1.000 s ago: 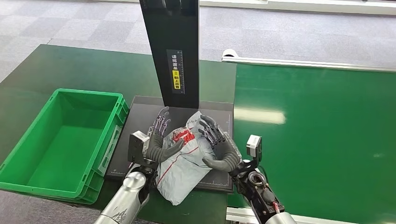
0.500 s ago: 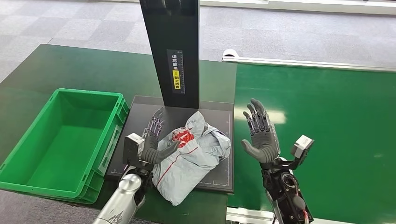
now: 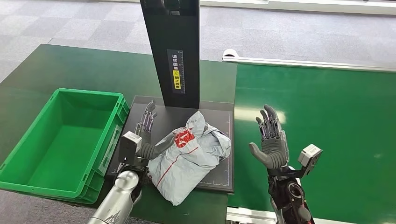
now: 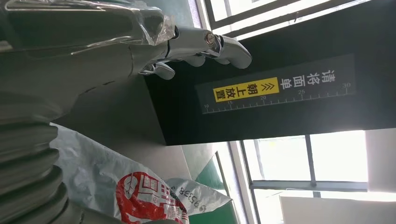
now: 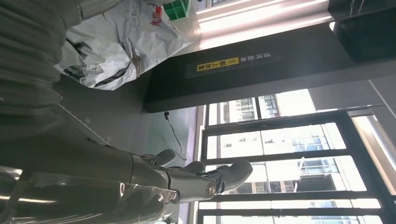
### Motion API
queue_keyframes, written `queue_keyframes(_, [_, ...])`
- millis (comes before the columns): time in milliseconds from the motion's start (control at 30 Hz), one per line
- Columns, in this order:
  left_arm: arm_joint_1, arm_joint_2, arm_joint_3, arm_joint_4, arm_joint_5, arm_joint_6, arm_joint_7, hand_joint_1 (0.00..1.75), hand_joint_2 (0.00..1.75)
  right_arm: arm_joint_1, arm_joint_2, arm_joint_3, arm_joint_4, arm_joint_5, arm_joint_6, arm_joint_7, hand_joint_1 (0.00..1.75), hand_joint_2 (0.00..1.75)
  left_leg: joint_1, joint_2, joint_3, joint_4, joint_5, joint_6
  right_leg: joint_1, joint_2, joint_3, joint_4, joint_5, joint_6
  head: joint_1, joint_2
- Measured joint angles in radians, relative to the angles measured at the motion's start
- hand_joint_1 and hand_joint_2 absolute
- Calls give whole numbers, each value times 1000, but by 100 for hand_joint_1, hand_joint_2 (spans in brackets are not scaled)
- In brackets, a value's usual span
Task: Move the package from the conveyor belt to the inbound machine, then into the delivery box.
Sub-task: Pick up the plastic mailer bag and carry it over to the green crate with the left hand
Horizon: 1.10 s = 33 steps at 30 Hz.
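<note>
On the dark platform (image 3: 219, 177) of the inbound machine, in the head view, lies the grey package (image 3: 189, 156), crumpled, with its red print facing up and its near end hanging over the platform's near edge. The machine's black upright column (image 3: 175, 51) rises at the far side of the platform, bearing a yellow label (image 3: 176, 79). The left hand (image 3: 145, 135) stands at the package's left side, fingers spread and pointing away, thumb lying against the bag; it grips nothing. The right hand (image 3: 270, 140) is raised over the green conveyor belt (image 3: 327, 130), well apart from the package, palm turned left, fingers spread and empty. Left of the platform sits the green delivery box (image 3: 28, 140) on the dark green table (image 3: 70, 65).

In the left wrist view, the left hand (image 4: 93, 51) reaches out with its fingertips (image 4: 229, 49) before the black column (image 4: 289, 100), holding nothing. The package (image 4: 126, 186) lies just beside the thumb, its red print visible.

In the right wrist view, the right hand (image 5: 140, 179) is open, fingers (image 5: 224, 177) stretched toward bright windows (image 5: 280, 140). The package (image 5: 121, 44) rests on the grey platform (image 5: 107, 116) below the column (image 5: 261, 70), apart from the hand.
</note>
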Motion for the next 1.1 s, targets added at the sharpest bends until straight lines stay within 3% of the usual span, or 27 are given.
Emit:
queue_keyframes(267, [9,8,-18,-43,-65,27,0,0,175,6,0,-10,0,23,-20,0,0,175,0,0,0,0,0,0,0,0,0,0,0,0,0,0])
queue_keyframes(433, [39,30,-110,-148,-454,159,90,0,175,22,0,-22,0,62,-42,-5,0,175,0,0,0,0,0,0,0,0,0,0,0,0,0,0])
queue_keyframes(600, [52,47,-206,-160,-614,36,234,0,175,28,0,-36,0,62,-28,-6,0,175,0,0,0,0,-1,1,0,0,0,0,0,0,0,0])
queue_keyframes(733, [21,53,-268,-50,-754,-96,375,0,175,29,1,-54,0,79,-4,-5,0,175,0,0,0,0,0,1,0,0,1,0,0,0,0,0])
queue_keyframes(1100, [-57,39,-321,132,-883,-159,476,0,175,27,17,-87,0,102,5,12,0,175,0,-5,17,-1,-5,2,0,-7,22,-1,-6,2,0,0])
